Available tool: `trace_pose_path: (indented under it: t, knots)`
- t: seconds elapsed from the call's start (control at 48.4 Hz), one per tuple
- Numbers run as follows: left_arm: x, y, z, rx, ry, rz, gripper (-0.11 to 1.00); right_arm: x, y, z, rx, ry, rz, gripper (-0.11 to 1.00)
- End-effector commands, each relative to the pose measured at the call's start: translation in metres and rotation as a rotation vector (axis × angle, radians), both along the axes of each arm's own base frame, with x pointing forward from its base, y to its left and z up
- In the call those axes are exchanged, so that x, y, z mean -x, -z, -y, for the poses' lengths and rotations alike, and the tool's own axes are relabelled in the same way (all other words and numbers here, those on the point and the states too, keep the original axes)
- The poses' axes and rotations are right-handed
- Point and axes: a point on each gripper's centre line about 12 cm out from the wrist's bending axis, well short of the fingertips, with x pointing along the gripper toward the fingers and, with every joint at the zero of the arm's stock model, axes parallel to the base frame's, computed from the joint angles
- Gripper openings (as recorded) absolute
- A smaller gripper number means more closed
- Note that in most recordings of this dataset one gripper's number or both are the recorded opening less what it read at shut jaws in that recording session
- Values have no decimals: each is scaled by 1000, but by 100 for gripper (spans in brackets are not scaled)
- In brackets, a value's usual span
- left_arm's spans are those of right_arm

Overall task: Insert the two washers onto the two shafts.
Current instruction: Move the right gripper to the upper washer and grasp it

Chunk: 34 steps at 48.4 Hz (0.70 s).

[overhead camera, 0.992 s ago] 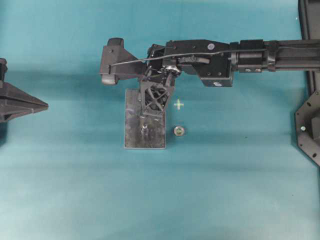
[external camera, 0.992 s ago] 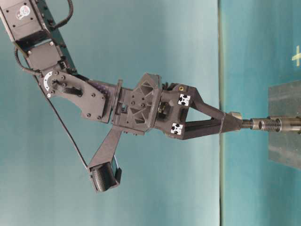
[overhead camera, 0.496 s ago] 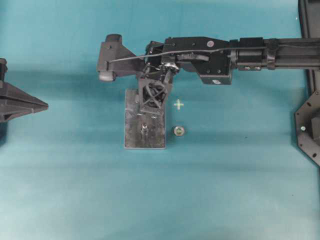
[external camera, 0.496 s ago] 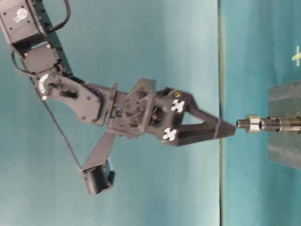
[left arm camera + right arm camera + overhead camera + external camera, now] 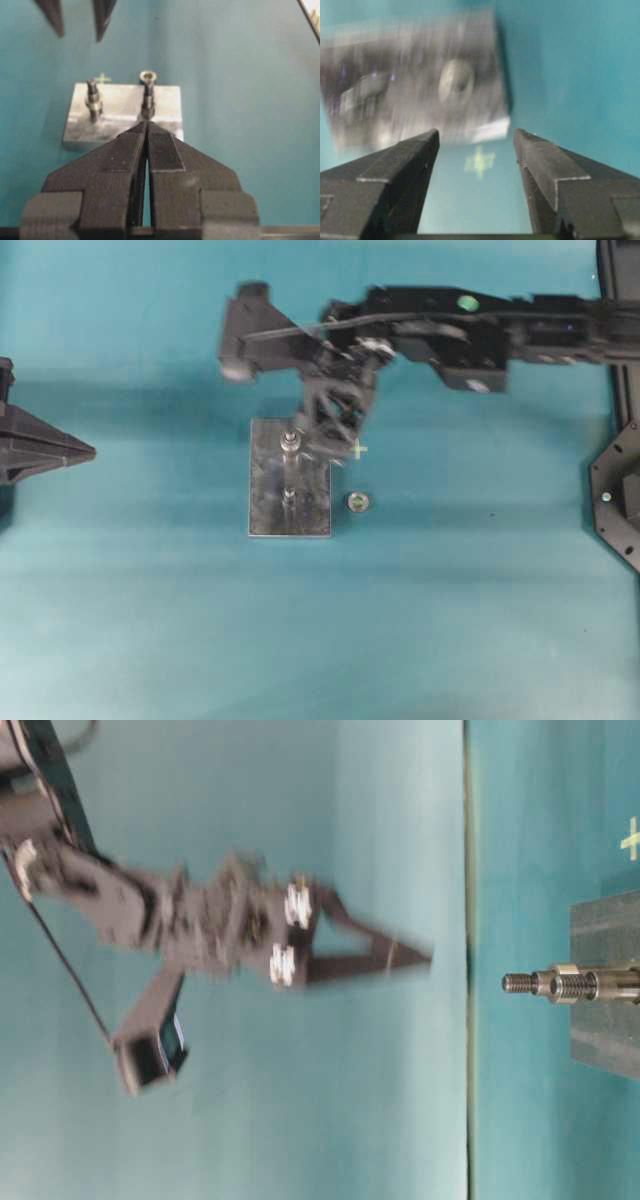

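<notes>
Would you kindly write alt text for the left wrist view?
The shut left gripper points at a metal block on teal table, bearing two upright shafts; the left shaft carries a washer. The right gripper's open fingertips hang beyond.

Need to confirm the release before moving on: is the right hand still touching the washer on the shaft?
Apart. The table-level view shows teal background between the right hand and the shaft; the washer sits alone further down it.

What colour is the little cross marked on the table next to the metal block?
Pale yellow-green cross, on the teal table; the right wrist view shows it best.
</notes>
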Motion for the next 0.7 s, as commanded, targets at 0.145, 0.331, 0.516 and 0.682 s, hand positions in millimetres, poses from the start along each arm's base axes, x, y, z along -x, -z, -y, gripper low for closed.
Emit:
trace_pose_path:
  t: [0.145, 0.331, 0.516, 0.682]
  knots:
    - [-2, -6, 0, -1, -1, 15, 0, 17, -2, -29, -36, -28, 19, 67]
    - [-2, -6, -1, -1, -3, 17, 0, 30, 22, -46, -101, -22, 3, 68]
    - [-2, -6, -1, -1, -3, 15, 0, 44, 47, -55, -116, -16, -2, 75]
    - [-1, -5, 0, -1, -1, 14, 0, 46, 63, -57, -109, -8, 24, 77]
